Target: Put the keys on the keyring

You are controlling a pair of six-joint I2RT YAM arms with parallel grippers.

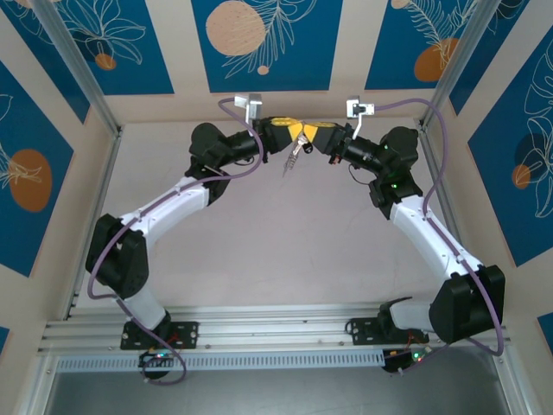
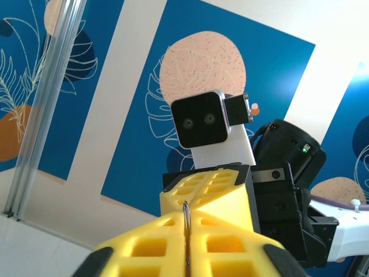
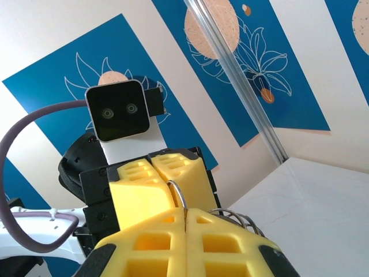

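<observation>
Top view: my left claw (image 1: 289,130) and right claw (image 1: 313,135) meet tip to tip high over the far side of the pale table (image 1: 259,233). The keyring (image 1: 294,158) dangles as a small silvery bunch just below the meeting point, too small there to tell the keys from the loop.

Left wrist: my left claw (image 2: 187,226) is pressed fully together, the keyring's (image 2: 185,212) thin wire edge standing in the seam. My right claw (image 2: 202,193) sits directly beyond, touching my fingertips.

Right wrist: my right claw (image 3: 186,222) is likewise clamped tight on the keyring (image 3: 180,195), whose wire arcs up out of the seam. Silvery coils (image 3: 236,220) fan out to one side, and the left claw (image 3: 158,179) butts against mine.
</observation>
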